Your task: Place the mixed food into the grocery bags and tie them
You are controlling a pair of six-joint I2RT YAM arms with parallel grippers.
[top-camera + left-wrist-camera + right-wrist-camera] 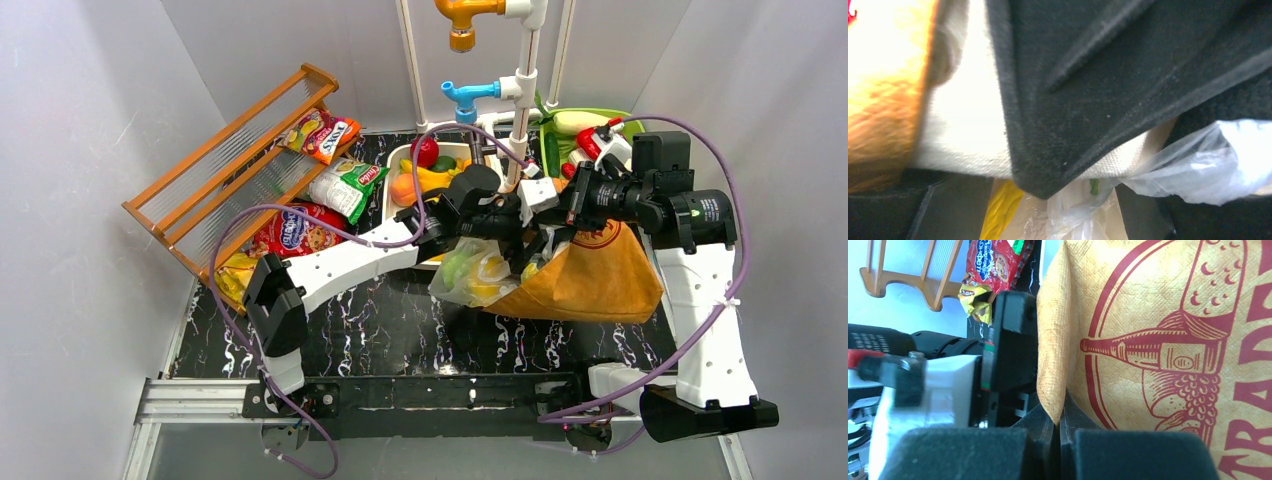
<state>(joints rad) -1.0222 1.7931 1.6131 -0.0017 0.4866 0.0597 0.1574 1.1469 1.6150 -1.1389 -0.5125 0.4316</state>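
Tan tote (590, 275): I observe the right gripper (1058, 436) pinching its folded edge. Left gripper (515, 225) state: open.

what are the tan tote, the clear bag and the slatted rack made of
The tan tote looks like matte cloth: crosshatched, crinkled surface with red print. The clear bag is thin glossy plastic film, see-through and wrinkled. The slatted rack is probably varnished wood, orange-brown with slight sheen.
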